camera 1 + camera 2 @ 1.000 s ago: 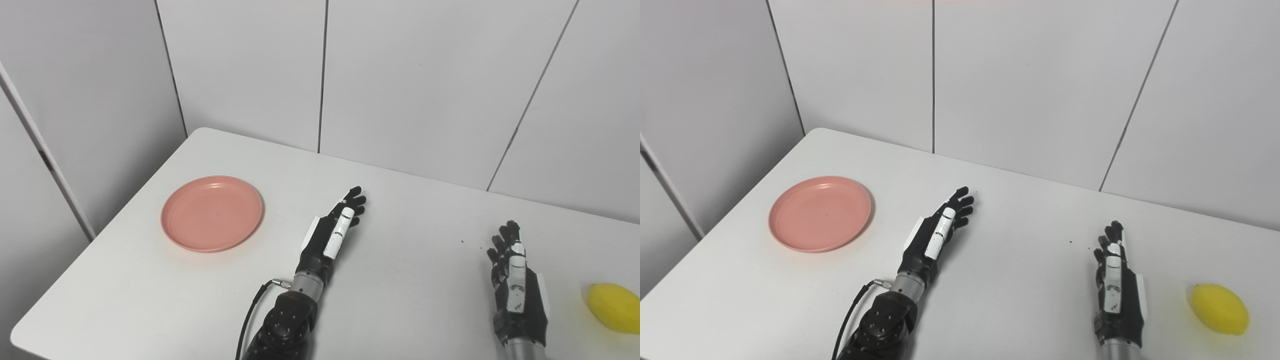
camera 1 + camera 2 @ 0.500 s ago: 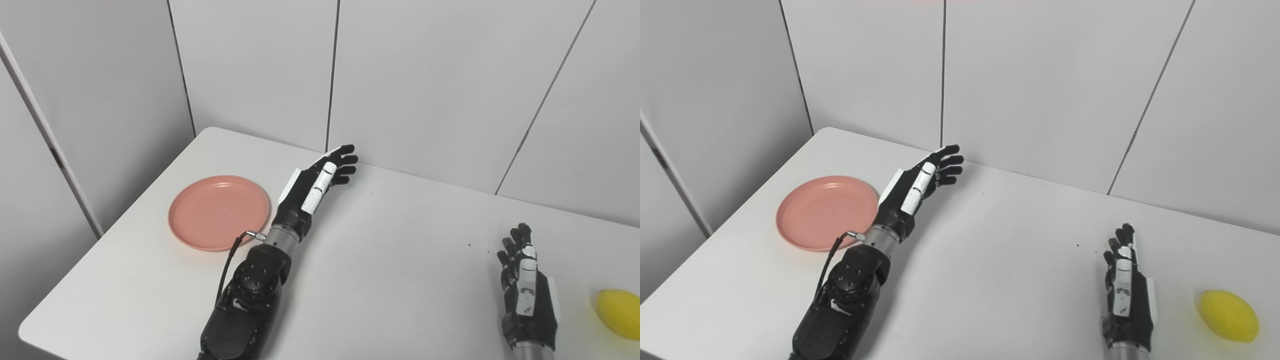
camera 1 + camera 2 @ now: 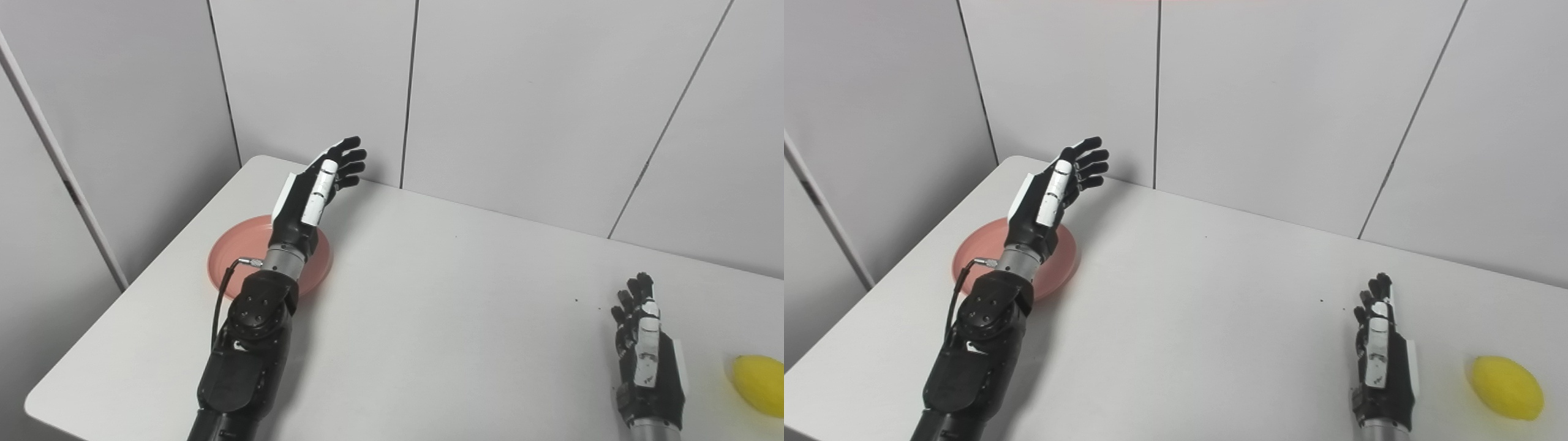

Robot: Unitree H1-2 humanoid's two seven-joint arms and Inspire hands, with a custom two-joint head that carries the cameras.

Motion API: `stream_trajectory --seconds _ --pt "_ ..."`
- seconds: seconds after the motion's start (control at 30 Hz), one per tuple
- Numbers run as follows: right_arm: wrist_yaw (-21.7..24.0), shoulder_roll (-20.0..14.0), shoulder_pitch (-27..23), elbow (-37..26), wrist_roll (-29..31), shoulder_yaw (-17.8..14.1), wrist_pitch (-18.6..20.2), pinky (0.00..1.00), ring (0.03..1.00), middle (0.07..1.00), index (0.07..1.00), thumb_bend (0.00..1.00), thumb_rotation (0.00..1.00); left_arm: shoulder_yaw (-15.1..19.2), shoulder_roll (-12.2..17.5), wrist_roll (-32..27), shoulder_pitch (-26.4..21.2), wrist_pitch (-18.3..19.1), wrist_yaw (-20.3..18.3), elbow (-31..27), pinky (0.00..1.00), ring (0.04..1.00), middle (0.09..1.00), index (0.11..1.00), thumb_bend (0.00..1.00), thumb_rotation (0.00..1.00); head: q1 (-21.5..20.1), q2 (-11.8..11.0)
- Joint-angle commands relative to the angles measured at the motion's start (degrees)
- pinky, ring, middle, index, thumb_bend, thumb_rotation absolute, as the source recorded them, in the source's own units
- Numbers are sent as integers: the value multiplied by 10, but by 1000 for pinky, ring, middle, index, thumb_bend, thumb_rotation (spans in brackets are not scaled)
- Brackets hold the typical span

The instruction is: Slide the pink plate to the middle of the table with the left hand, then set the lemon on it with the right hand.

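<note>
plate (image 3: 223, 269) – pink | lemon (image 3: 1507, 388) – yellow | table (image 3: 465, 294) – white | hands – black-and-white

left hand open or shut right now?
Open. The left hand has its fingers spread and holds nothing, raised above the pink plate's far side.

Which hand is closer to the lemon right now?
Right. The right hand rests on the table just left of the lemon; the left hand is raised over the pink plate, far across.

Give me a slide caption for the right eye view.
Open left hand raised above pink plate; right hand waits beside lemon.
</note>
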Motion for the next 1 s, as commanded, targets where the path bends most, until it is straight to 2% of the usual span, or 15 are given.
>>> stream_trajectory --seconds 0.0,0.2,0.4,0.57,0.77,0.97 --pt "8 -2 4 7 5 -2 -31 1000 1000 1000 1000 686 1000 7 16 11 -24 -32 15 -11 781 791 791 779 600 1000 2 1" --pt "7 -2 6 -1 4 -2 -26 1000 1000 1000 1000 687 1000 32 42 23 -19 -42 40 -11 751 770 781 768 594 1000 3 6" --pt "6 -3 0 5 0 0 -30 1000 1000 1000 1000 671 1000 59 67 11 -10 -41 41 2 766 773 781 770 584 1000 -1 3" --pt "2 0 -4 3 -2 -1 -32 1000 1000 1000 1000 653 1000 79 80 17 -4 -46 56 24 724 759 773 761 580 1000 -1 1" --pt "4 1 -2 -6 2 -1 -26 1000 1000 1000 1000 666 1000 79 103 45 7 -49 64 39 698 747 759 751 560 1000 2 3" --pt "2 2 0 -13 0 -2 -23 1000 1000 1000 1000 676 1000 82 113 50 11 -56 69 69 728 753 764 756 575 1000 11 4"
